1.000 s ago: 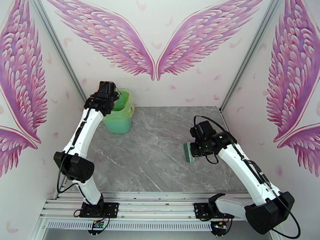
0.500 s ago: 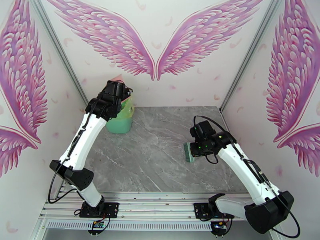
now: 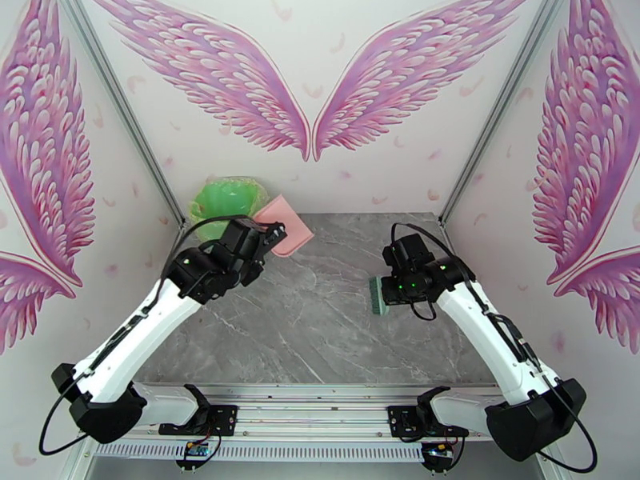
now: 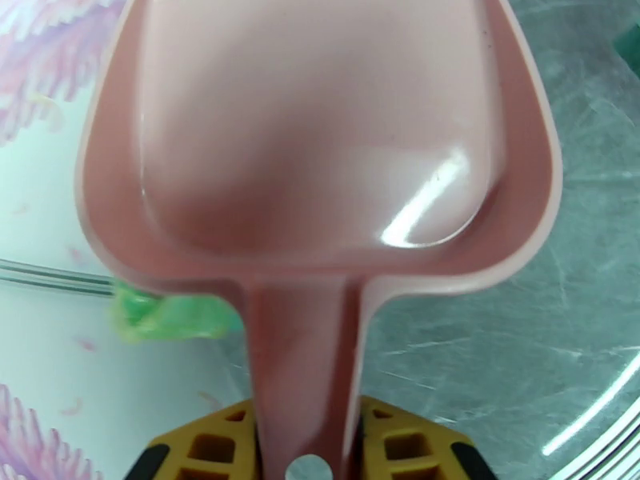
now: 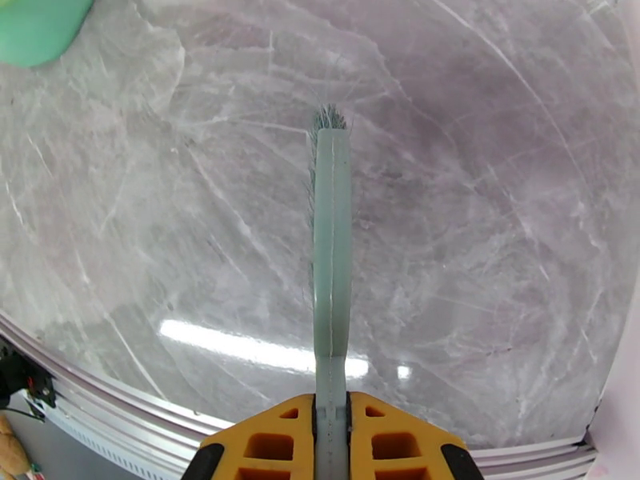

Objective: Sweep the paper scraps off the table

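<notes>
- A grey marble table (image 3: 320, 322) with pale veins fills the lower middle of the overhead view. White walls (image 3: 320, 42) painted with large pink wings enclose it, and silver rails (image 3: 320, 398) run along its bottom edge.
- The left pincer (image 3: 268, 234) sits left of centre in the overhead view, its jaws closed narrowly on the handle of a pink dustpan (image 3: 286, 224).
- In the left wrist view the yellow fingers of the left pincer (image 4: 304, 454) clamp that handle at the bottom edge. The dustpan's scoop (image 4: 320, 138) spreads across the upper frame, its inside bare and glossy, with marble to its right.
- A green bin (image 3: 228, 198) stands just above and left of the dustpan, at the table's upper left corner.
- The right pincer (image 3: 392, 294), right of centre in the overhead view, is closed tight on a teal brush (image 3: 375, 296) that lies to its left over the marble.
- In the right wrist view the right pincer (image 5: 330, 446) grips the brush handle (image 5: 331, 258) at the bottom centre. The brush runs straight up the frame, its bristle tip near the middle, over bare marble.
</notes>
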You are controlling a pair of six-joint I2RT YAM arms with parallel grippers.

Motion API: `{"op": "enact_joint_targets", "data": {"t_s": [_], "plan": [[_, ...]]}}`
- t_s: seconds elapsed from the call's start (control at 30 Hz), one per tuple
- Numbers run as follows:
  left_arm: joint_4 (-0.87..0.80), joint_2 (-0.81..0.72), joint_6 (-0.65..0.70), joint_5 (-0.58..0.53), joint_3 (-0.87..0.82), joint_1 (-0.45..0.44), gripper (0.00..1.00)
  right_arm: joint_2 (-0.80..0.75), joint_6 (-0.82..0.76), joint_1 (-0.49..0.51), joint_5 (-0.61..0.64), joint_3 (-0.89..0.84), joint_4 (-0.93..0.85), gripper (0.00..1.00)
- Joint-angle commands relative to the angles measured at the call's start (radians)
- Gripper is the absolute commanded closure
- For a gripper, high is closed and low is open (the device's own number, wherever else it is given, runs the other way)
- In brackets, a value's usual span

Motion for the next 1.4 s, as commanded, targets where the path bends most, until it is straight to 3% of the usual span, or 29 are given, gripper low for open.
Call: {"op": "enact_joint_targets", "data": {"t_s": [0.0,0.2,0.37,0.7,1.17,1.37], "plan": [[0.136,-0.016,-0.156,0.161,-0.126,-0.002,1.0,-0.03,0.055,-0.02,-0.025,0.038,0.078,1.0],[0.326,0.022,-0.197,0.331,-0.342,-0.002,1.0,-0.046,0.144,-0.089,-0.225,-0.028,0.268,1.0],[0.371,0.144,-0.199,0.382,-0.392,0.0,1.0,-0.039,0.235,-0.13,-0.346,-0.115,0.437,1.0],[0.451,0.25,-0.179,0.444,-0.459,0.059,1.0,0.01,0.393,-0.232,-0.446,-0.281,0.747,1.0],[0.511,0.373,-0.199,0.501,-0.462,0.132,1.0,0.242,0.52,-0.291,-0.483,-0.368,1.016,1.0],[0.499,0.393,-0.193,0.51,-0.445,0.143,0.89,0.295,0.55,-0.312,-0.507,-0.41,1.085,1.0]]}}
